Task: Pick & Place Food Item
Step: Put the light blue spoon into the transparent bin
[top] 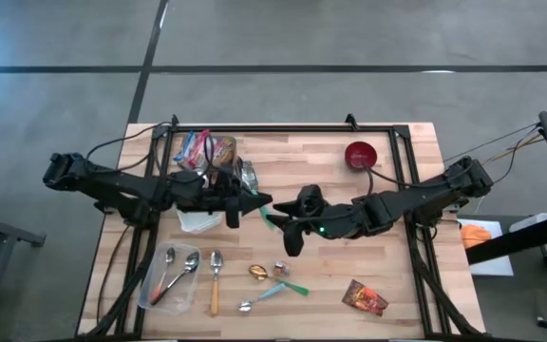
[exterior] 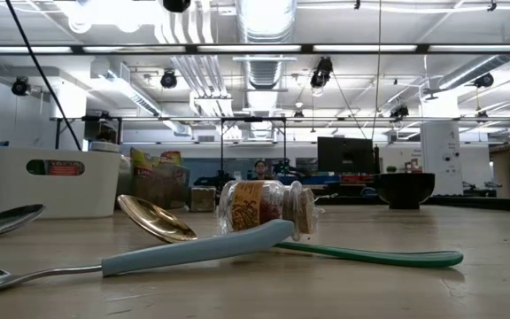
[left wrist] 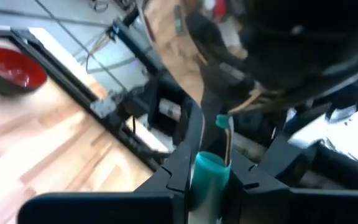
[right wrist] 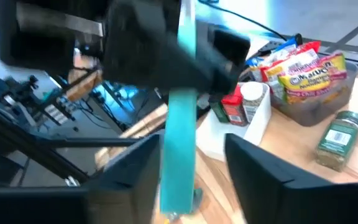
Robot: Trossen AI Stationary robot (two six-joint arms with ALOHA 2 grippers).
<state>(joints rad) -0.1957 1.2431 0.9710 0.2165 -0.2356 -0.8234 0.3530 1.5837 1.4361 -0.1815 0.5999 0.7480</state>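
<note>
Above the table's middle, a teal-handled utensil hangs between my two grippers. My left gripper comes level from the left and is shut on it. My right gripper comes from the right and is open, its fingers on either side of the teal handle. Food items: snack packets in a bin, a spice jar beside it, a small corked jar lying on its side, and a brown packet lying flat near the front right. My left gripper pinches the teal handle between its two fingers, coming level from the table's left. The utensil is lifted clear of the table and reaches on toward the other arm. My right gripper: the handle lies close by one finger; whether it touches, I cannot tell.
A red bowl stands at the far right. A white container sits under my left arm. A clear tray holding spoons and several loose spoons lie along the near edge. A black frame borders the far side.
</note>
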